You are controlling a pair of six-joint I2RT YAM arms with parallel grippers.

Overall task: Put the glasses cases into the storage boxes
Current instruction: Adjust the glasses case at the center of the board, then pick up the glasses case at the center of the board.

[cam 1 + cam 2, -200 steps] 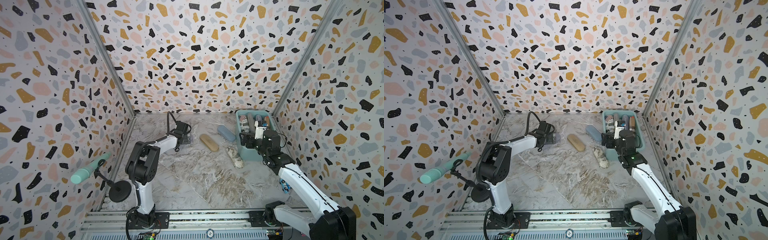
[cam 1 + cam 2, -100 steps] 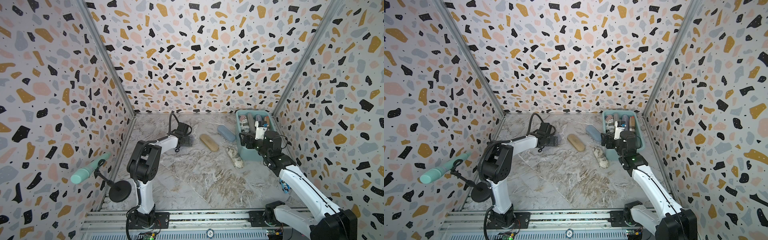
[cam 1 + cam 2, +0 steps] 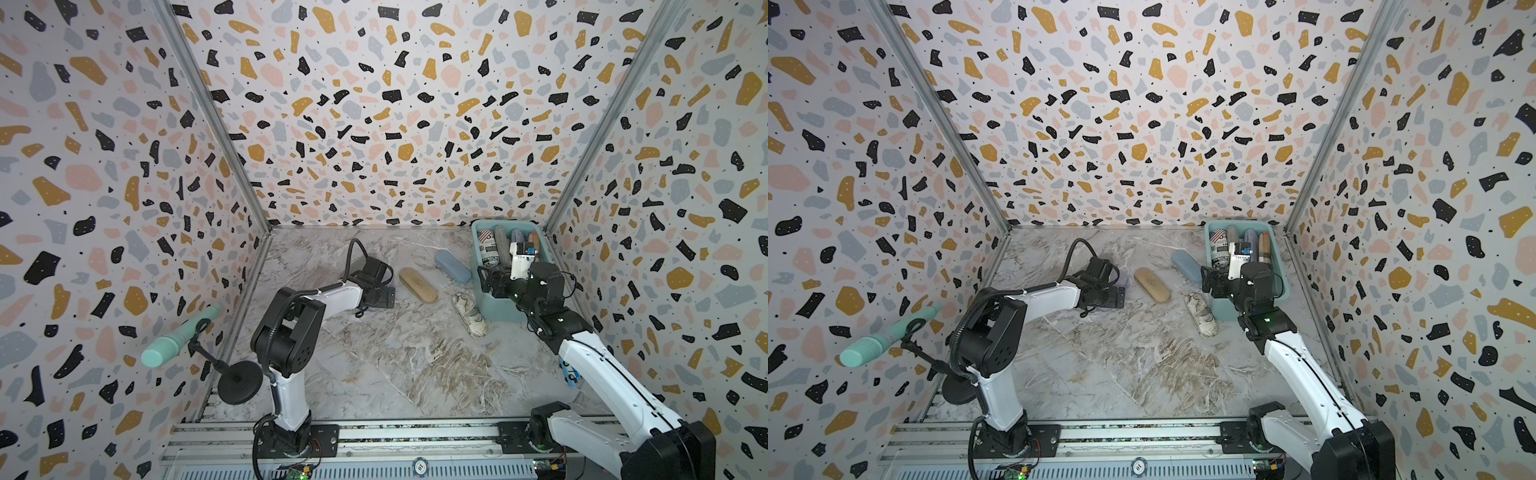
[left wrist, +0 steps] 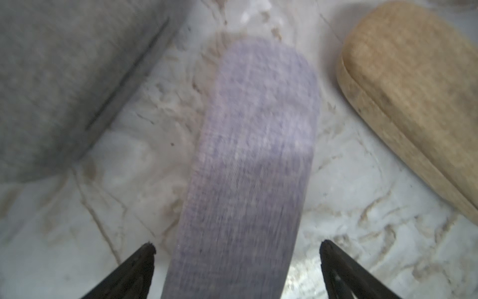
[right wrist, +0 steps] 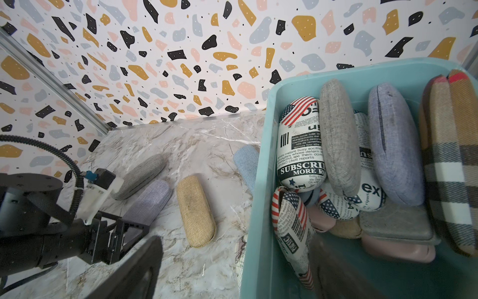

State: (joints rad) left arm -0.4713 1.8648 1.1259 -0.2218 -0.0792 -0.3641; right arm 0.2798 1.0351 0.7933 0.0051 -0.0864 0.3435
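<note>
- In both top views the teal tub (image 3: pixel 500 309) sits in the back right corner of the table (image 3: pixel 374 374), with many cases standing inside it. A tan case (image 3: pixel 417 284), a blue case (image 3: pixel 453 266) and a paper-print case (image 3: pixel 469 313) lie on the table left of the tub. The front half of the table is bare but for a blue patterned case by the right arm, so there is room to swing.
- The left claw (image 3: pixel 381 297) is low over the table, left of the tan case. The right claw (image 3: pixel 490 284) hangs at the tub's front left corner.
- In the left wrist view the left claw is wide open and holds nothing. A lilac case (image 4: pixel 253 155) lies between its tips, not pinched. A grey case (image 4: pixel 64 85) and the tan case sit close on each side.
- I think the lilac case is light, stiff and cloth-covered, so not slippy. The best place to pinch it is across its short width.
- In the right wrist view the right claw is open and empty. One finger is outside the tub wall and one is over the tub. The tub's near end has free room.
</note>
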